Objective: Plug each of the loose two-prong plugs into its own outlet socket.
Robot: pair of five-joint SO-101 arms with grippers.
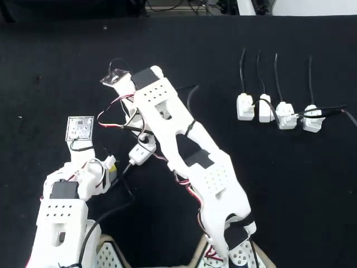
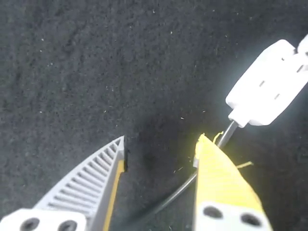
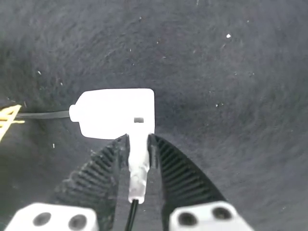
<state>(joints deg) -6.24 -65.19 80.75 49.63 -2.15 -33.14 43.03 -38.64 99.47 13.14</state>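
One black surface (image 1: 290,184) carried the whole setup. Two white arms were counted on it. The right arm (image 1: 184,145) lay stretched across the middle and the left arm (image 1: 61,206) sat folded at the near left corner.

Four white corded blocks (image 1: 245,106) stood in one row on the far right side, well apart from both arms. It could not be told whether plugs were seated in them. One small square plate (image 1: 80,128) was mounted on the left arm's wrist.

One socket block (image 3: 115,113) lay between the two arms, near the middle of the surface. The right end effector (image 3: 138,139) was pinching one white plug (image 3: 138,163) between its black fingers. The plug's front end met the side of the socket block. Whether the prongs were fully home could not be told.

The left end effector (image 2: 161,139) was spread wide, one grey finger and one yellow-taped finger, low over the surface and holding nothing. One black cord (image 2: 226,134) ran from the socket block and passed between those fingers. The socket block itself lay just beyond the yellow fingertip.
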